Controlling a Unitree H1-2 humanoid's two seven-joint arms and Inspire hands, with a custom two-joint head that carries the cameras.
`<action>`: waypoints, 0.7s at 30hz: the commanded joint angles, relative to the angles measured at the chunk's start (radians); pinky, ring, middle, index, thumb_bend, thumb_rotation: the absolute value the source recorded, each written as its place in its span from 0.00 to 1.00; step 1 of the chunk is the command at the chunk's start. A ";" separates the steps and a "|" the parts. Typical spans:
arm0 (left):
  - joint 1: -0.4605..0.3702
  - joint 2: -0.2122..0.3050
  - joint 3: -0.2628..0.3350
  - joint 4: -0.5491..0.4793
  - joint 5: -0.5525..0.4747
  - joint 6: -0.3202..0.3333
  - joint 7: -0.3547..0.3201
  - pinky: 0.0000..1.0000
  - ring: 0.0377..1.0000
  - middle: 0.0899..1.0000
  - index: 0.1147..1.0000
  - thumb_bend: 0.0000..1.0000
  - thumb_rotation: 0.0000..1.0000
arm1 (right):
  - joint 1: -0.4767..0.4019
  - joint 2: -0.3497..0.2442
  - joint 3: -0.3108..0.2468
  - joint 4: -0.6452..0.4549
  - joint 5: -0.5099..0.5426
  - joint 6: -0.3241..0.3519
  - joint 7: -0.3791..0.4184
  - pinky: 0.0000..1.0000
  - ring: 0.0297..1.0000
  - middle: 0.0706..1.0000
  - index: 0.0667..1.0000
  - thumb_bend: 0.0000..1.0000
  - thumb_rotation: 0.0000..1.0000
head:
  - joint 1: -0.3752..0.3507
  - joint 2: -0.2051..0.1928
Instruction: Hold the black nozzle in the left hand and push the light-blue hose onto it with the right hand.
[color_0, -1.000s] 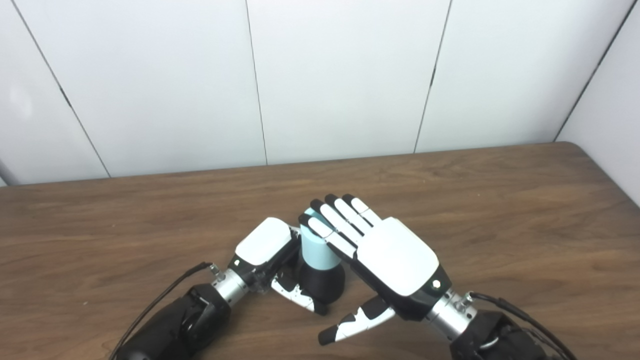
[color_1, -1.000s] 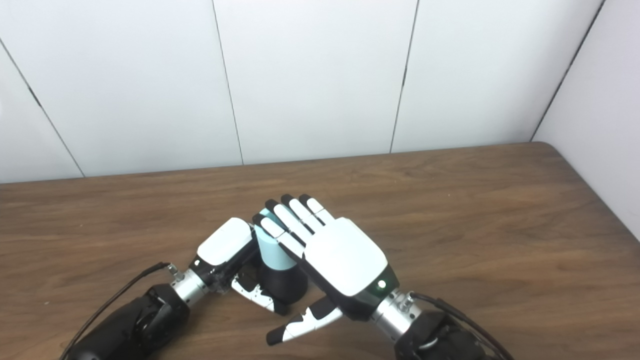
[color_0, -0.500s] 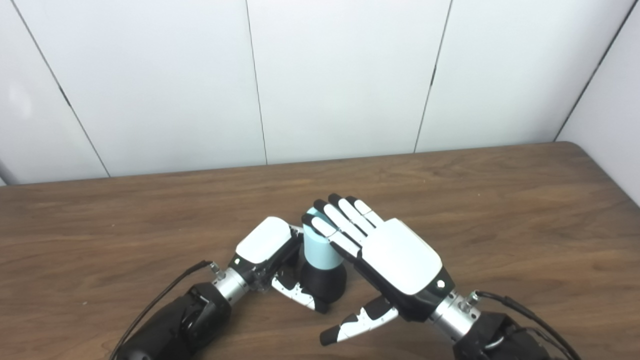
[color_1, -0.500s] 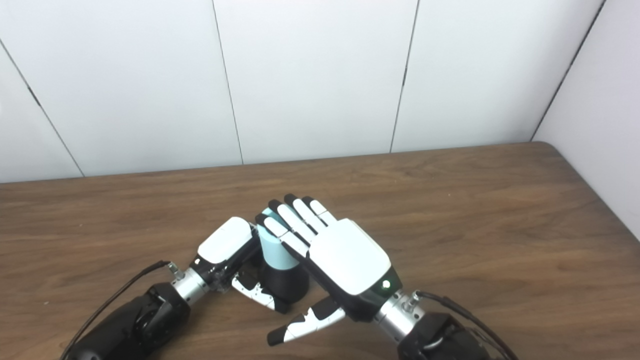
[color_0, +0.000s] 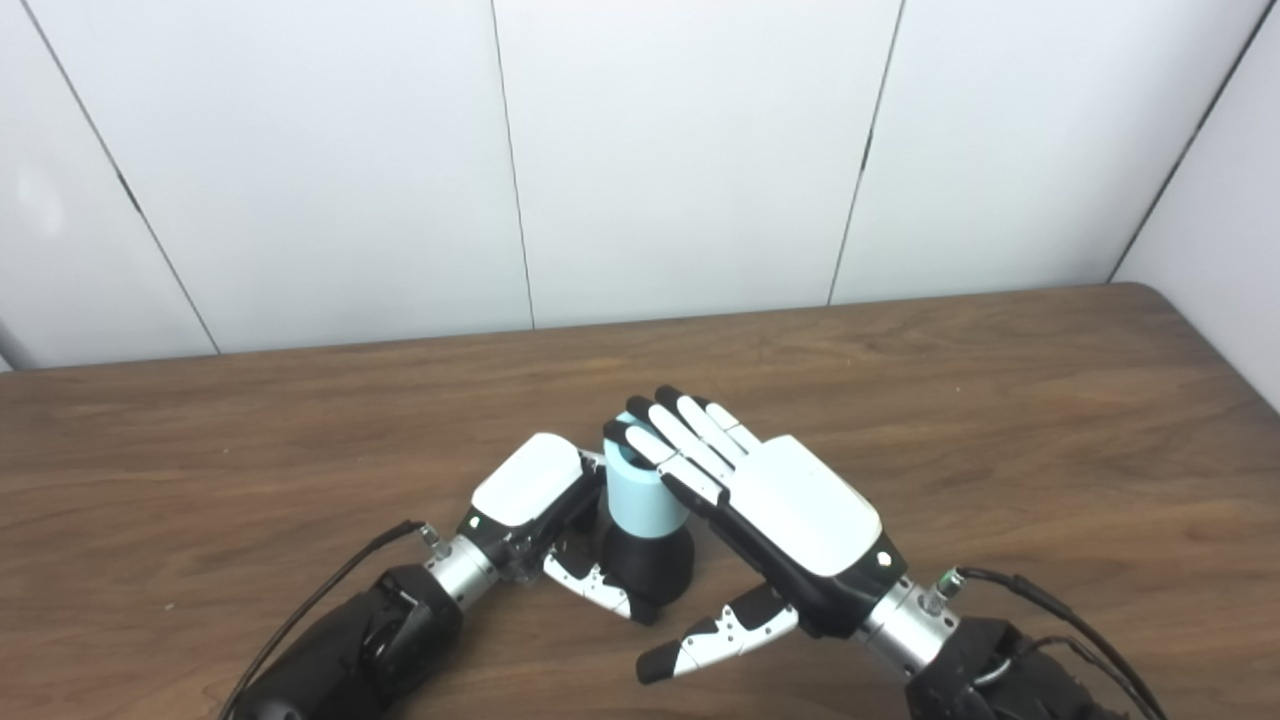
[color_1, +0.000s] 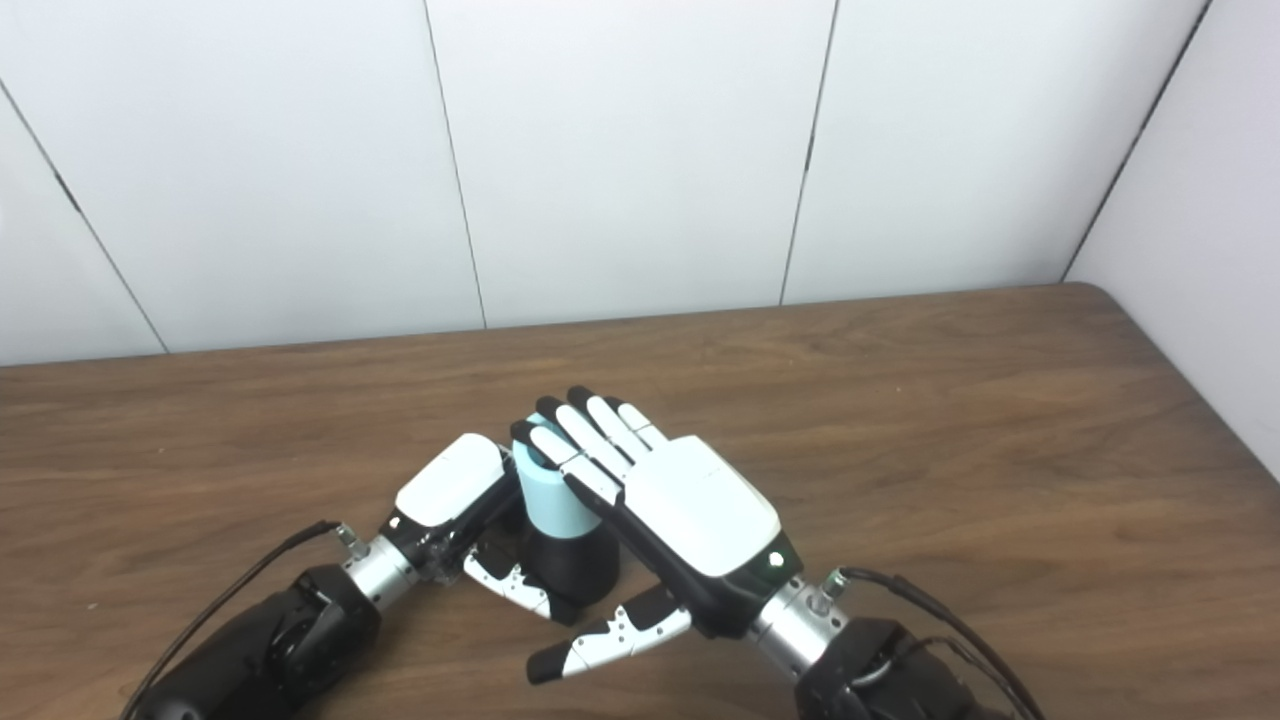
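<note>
Here, a long wooden table with a dark brown grain (color_0: 1000, 400) ran across the lower half of both views, backed by a white panelled wall (color_0: 680, 150) with thin dark seams. The right hand (color_0: 790, 510), white-backed with black-and-white fingers, lay palm down and flat near the table's front edge; its fingers (color_0: 680, 440) were straight and close together, their tips resting over the top of the pale tube, while its thumb stuck out apart toward the front, so it clasped nothing. The left hand (color_0: 530, 490), white-backed too, was curled around the left side of the black piece, its thumb (color_0: 595, 590) crossing the front of the base, and it was clamped on that piece. The black rounded plastic nozzle (color_0: 650, 570) stood upright on the table between the two hands. The short light-blue cylindrical hose (color_0: 640, 495) sat upright on top of the nozzle, its lower end meeting the black body and its upper rim partly hidden under the right hand's fingertips. A thin black cable (color_0: 330, 585) trailed from the left wrist across the table.
</note>
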 joint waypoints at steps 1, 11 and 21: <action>0.218 -0.022 -0.161 0.171 0.087 0.041 -0.272 0.32 0.33 0.40 0.44 0.52 0.00 | 0.036 -0.043 0.042 0.083 0.021 0.044 0.178 1.00 1.00 1.00 0.97 0.85 0.89 | 0.002 0.002; 0.219 -0.022 -0.159 0.175 0.085 0.027 -0.258 0.29 0.30 0.42 0.42 0.52 0.00 | 0.020 -0.046 0.050 0.089 0.029 0.061 0.185 1.00 1.00 1.00 0.97 0.86 0.90 | 0.003 0.001; 0.217 -0.020 -0.163 0.170 0.090 0.037 -0.271 0.31 0.32 0.43 0.42 0.52 0.00 | 0.015 -0.047 0.038 0.101 0.031 0.061 0.163 1.00 1.00 1.00 0.96 0.85 0.89 | 0.003 0.002</action>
